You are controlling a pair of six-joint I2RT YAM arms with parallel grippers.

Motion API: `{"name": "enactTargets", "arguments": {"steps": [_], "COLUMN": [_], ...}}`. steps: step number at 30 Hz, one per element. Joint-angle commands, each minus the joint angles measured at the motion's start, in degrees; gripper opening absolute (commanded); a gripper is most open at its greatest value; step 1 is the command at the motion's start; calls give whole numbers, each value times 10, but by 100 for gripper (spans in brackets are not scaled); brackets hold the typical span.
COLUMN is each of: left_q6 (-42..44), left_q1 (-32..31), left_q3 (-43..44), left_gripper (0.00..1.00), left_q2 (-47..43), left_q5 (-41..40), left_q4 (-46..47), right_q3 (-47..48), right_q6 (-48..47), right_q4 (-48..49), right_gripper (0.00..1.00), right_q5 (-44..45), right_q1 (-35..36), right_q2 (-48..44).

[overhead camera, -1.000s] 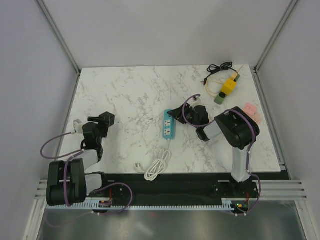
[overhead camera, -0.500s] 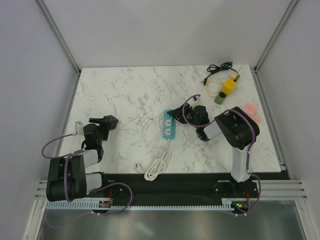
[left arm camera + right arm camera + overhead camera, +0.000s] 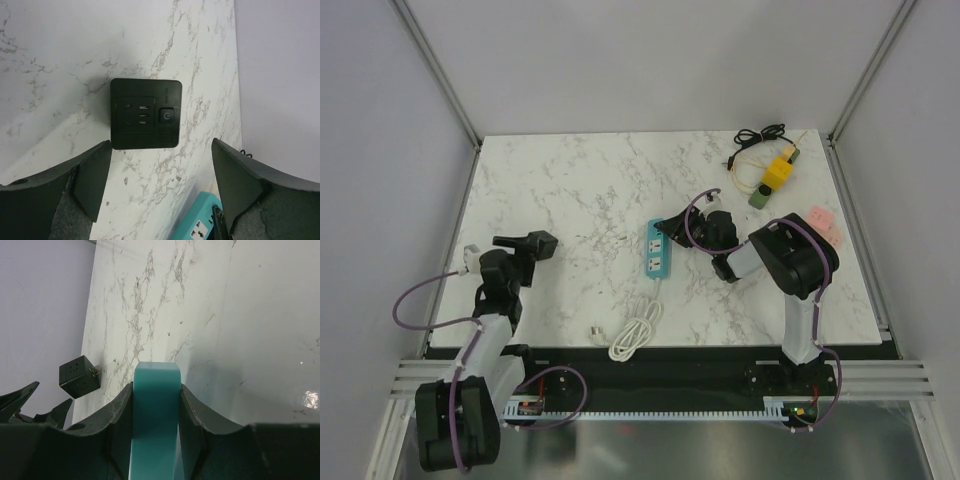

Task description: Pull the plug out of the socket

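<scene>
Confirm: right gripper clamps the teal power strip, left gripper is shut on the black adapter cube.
The left gripper is open, clear of the black adapter cube, as the left wrist view shows. The right gripper does clamp the teal power strip.

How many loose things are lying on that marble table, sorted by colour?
Teal: 1, the power strip, with its white cord
Black: 2, the cube adapter and the cable bundle
Yellow: 1, the block
Pink: 1, the small item
Total: 5
</scene>
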Motion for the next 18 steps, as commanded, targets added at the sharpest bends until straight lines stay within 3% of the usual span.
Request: {"name": "enactTargets", "arguments": {"steps": [1,2,5,10,13,18], "left_q6": [6,7,28,132,204,325], "left_q1": [4,3,3,-13,-61,-246], "left_q3": [53,70,91,125,151,208], "left_gripper": [88,88,88,82,81,75], "left_q2": [-53,-65,-95,-77,-46,53], "left_q5": [-26,-26,12,138,159,164], "left_q4": [-133,-192,-229,-209,-198,-169], "right_q3": [4,4,5,17,68,115], "right_q6": [-46,-45,-45,-33,-21,-5], "right_q4": [-9,-10,-9,-13,-45,-56], "right_gripper": [0,0,0,0,0,0], "right_q5": [-9,-10,-13,-4,3,29], "right_q1": [0,1,1,0,0,-4], "right_q2": [18,19,20,28,42,62]}}
